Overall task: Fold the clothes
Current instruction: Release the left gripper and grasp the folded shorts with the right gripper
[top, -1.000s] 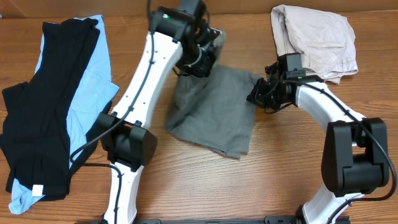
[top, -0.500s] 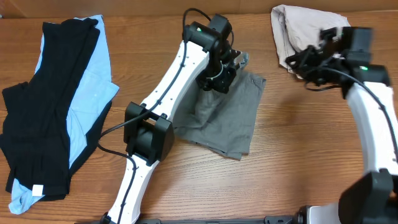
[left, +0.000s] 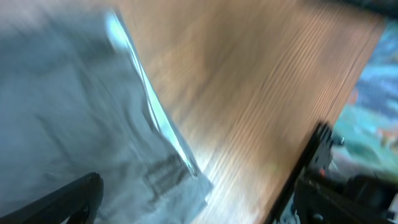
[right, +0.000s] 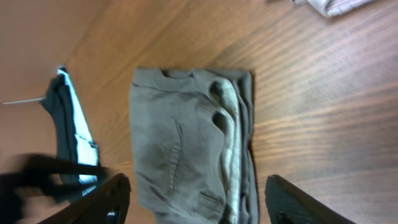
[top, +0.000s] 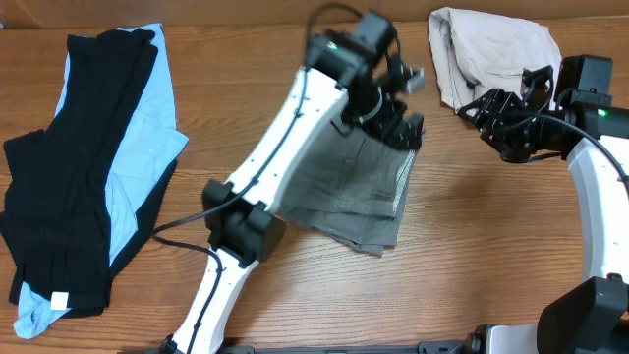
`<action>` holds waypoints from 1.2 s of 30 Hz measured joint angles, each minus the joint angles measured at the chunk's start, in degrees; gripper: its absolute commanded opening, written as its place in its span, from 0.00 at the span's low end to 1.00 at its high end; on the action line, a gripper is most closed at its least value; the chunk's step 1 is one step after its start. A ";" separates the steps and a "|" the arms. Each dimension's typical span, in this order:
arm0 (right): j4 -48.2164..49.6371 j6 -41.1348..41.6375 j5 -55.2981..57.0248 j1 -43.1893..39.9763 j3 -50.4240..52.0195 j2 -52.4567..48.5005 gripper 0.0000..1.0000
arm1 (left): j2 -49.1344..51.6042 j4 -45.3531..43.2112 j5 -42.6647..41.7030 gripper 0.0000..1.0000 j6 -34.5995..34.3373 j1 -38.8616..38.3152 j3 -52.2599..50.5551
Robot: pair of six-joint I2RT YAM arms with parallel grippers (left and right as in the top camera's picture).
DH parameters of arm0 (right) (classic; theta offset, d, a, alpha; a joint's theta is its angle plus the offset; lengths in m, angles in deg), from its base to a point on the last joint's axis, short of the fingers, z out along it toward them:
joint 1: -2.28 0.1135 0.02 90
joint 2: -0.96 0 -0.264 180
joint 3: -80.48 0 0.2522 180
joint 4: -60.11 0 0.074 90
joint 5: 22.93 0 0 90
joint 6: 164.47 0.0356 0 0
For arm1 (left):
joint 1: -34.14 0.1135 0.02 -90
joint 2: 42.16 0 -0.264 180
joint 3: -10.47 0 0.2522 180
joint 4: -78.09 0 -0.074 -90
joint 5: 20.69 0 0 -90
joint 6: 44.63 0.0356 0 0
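Note:
The clothes, a pair of grey shorts (top: pixel 349 192), lie folded on the wooden table (top: pixel 472 226), with the paler waistband lining along their right edge. My left gripper (top: pixel 406 101) hovers over their far right corner. In the blurred left wrist view it (left: pixel 199 208) is open, with the grey cloth (left: pixel 74 112) below it and nothing between the fingers. My right gripper (top: pixel 496 113) is off to the right of the shorts, apart from them. It (right: pixel 199 205) stands open beside the shorts (right: pixel 186 149), whose back pocket seam faces up.
Pale beige shorts (top: pixel 491 49) lie at the back right, just behind the right gripper. A black garment (top: pixel 69 167) on a light-blue shirt (top: pixel 147 138) covers the left side. Bare wood lies in front of the grey shorts and to their right.
Both grippers have opened. The left one carried the cloth rightward and let it go, so the shorts now lie folded. The right arm swung away to the right, towards the beige shorts.

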 measured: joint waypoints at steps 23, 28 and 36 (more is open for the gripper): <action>10.08 11.91 22.25 23.34 6.97 -14.45 0.84 | -1.62 10.29 15.23 1.00 -2.51 25.20 19.76; 12.22 14.71 25.44 24.44 7.15 -17.38 0.84 | -1.62 10.40 18.12 1.00 -2.49 25.24 19.74; 14.73 15.87 26.49 24.92 7.17 -21.66 0.77 | -1.62 10.45 19.67 1.00 -2.51 25.24 16.13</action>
